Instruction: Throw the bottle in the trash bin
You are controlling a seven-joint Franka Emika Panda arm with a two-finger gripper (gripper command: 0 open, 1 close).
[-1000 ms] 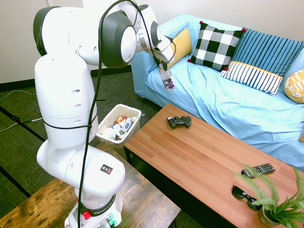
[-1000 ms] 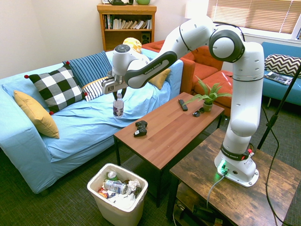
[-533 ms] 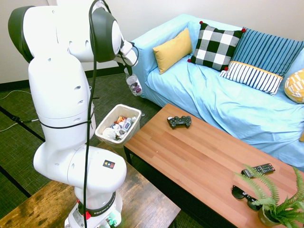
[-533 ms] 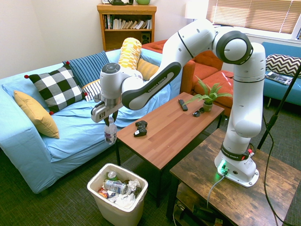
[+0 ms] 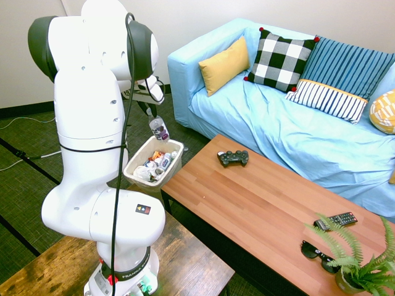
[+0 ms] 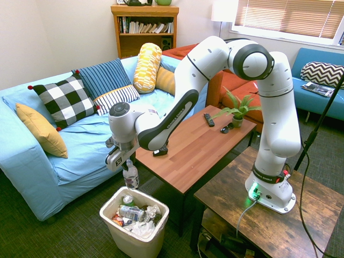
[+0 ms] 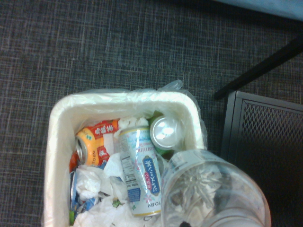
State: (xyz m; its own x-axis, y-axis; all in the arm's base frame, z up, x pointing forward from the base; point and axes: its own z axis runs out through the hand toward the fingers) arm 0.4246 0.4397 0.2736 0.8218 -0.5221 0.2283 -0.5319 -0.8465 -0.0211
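A small clear bottle (image 6: pixel 130 175) with a dark label hangs by its top from my gripper (image 6: pixel 127 164), which is shut on it. It hangs just above the far edge of the white trash bin (image 6: pixel 119 229), close to the coffee table's corner. From the other side the bottle (image 5: pixel 160 128) shows above the trash bin (image 5: pixel 174 166). In the wrist view the bottle's clear base (image 7: pixel 213 190) fills the lower right, over the bin's rim (image 7: pixel 56 120); cans and crumpled paper lie inside.
A wooden coffee table (image 6: pixel 193 150) stands right beside the bin, bearing a game controller (image 5: pixel 233 158), a remote (image 5: pixel 336 219), sunglasses (image 5: pixel 318 254) and a potted fern (image 5: pixel 361 265). A blue sofa (image 5: pixel 290 129) with cushions lies behind.
The arm has swung the bottle from in front of the sofa down and over to just above the trash bin. The grip on the bottle has stayed shut.
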